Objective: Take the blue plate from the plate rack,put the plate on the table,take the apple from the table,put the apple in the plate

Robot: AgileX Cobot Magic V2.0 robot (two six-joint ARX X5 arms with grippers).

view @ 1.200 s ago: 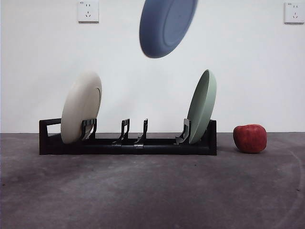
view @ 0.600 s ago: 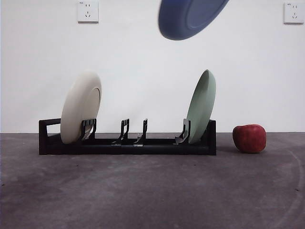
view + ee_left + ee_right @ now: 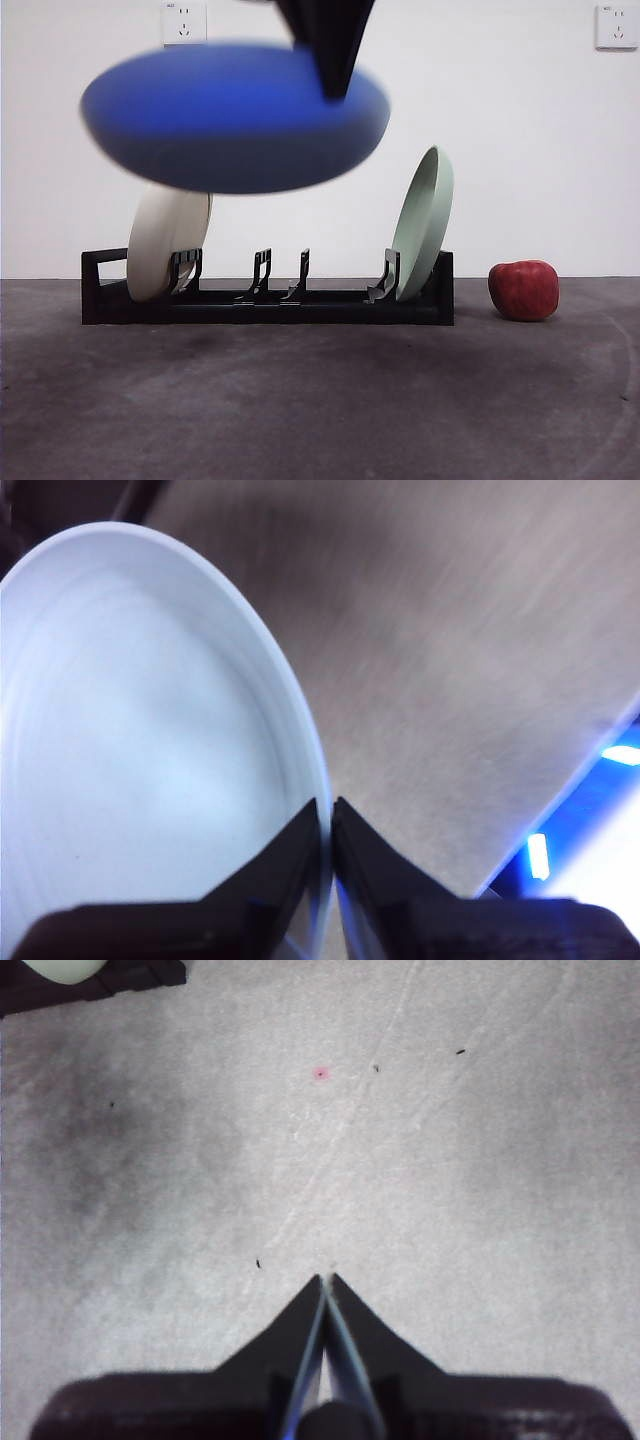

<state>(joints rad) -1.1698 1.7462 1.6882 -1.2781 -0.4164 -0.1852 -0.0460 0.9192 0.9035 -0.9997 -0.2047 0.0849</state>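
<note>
Front view: blue plate, airborne above plate rack, apple on table; lower level, clear of rack. Left wrist view: left gripper pinching the rim (keep firm). Right wrist view: right gripper pressed together, idle.

A bare test bench: grey table, blank white wall; two wall sockets.

Both grippers carry matte black jaws, wedge-shaped, tapering from broad bases to points.
</note>
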